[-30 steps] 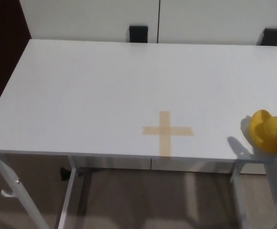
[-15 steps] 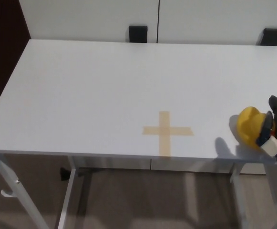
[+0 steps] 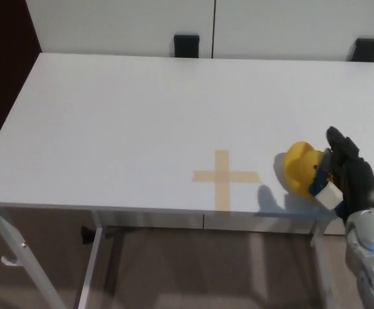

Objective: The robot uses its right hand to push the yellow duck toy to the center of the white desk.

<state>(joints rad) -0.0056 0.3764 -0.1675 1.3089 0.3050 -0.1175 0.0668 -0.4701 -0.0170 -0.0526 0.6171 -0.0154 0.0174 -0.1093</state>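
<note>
We see the yellow duck toy (image 3: 300,167) on the white desk (image 3: 141,116) near its front edge, just right of the tape cross (image 3: 225,176). Our right hand (image 3: 344,174) presses against the duck's right side; we cannot tell how far its fingers are spread.

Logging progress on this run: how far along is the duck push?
Partly done. The right hand presses against the yellow duck, which sits on the white desk just right of the tape cross. Left: a short push onto the cross.
</note>
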